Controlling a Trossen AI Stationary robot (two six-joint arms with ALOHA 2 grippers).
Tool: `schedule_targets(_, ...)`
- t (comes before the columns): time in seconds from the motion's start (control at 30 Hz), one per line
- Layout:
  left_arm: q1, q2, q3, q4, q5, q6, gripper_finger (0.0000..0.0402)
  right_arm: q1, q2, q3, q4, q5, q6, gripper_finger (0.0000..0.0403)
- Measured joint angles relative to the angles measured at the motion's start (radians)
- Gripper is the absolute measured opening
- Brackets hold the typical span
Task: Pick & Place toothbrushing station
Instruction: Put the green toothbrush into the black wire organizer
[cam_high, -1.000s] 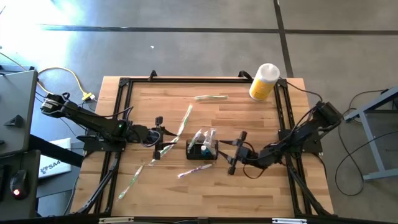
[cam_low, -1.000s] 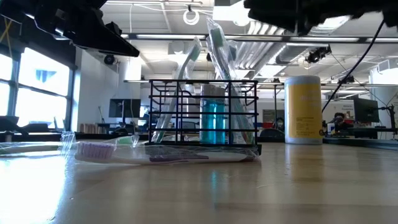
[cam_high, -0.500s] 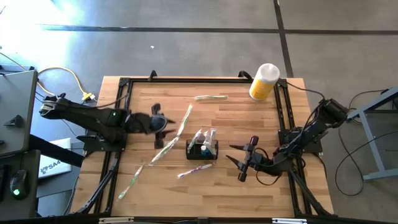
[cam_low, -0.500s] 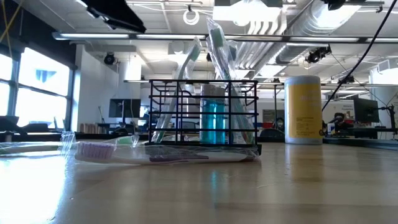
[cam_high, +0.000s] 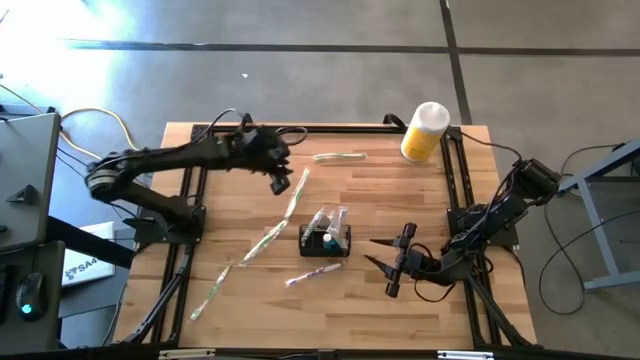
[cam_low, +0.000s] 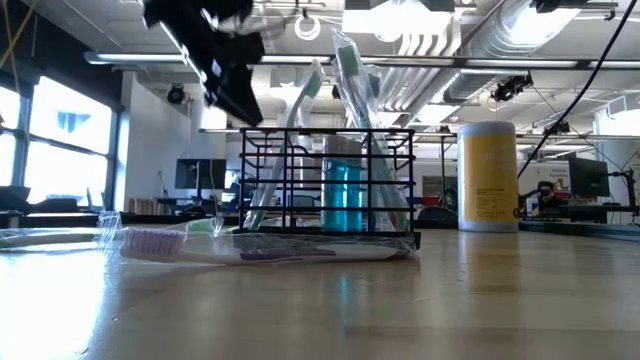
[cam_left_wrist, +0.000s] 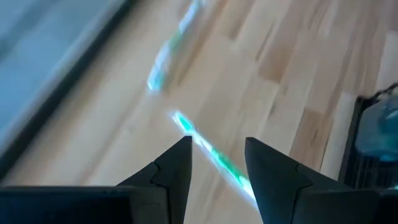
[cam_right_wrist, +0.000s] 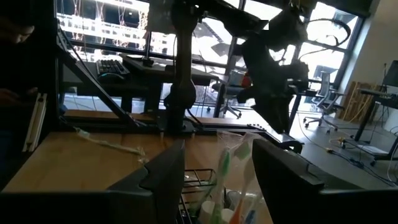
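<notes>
The black wire organiser box stands on its base on the wooden table, holding wrapped toothbrushes and a teal tube; it also shows in the low view and the right wrist view. My left gripper is open and empty, raised above the table to the far left of the box; below it lies a green wrapped toothbrush. My right gripper is open and empty, level, just right of the box and pointing at it.
Several wrapped toothbrushes lie loose on the table: one at the far side, one beside the left gripper, one just in front of the box, one near the front left. A yellow bottle with a white cap stands at the far right corner.
My left gripper has swung from beside the box's left side toward the table's far edge, turning as it went. My right gripper has drawn back from the box's right side toward the table's right and near edges. The box has stayed where it was.
</notes>
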Motion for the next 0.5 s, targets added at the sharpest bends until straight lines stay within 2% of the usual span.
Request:
schedule_targets(0.2,0.075,0.203,0.000,0.042,0.171,0.000,0.0145,-0.001,0.000,0.000,-0.042,0.001,0.018,0.0181)
schedule_targets(0.5,0.075,0.393,0.000,0.161,0.253,-0.012,0.0145,-0.001,0.000,0.000,-0.064,0.001,0.069,0.0181)
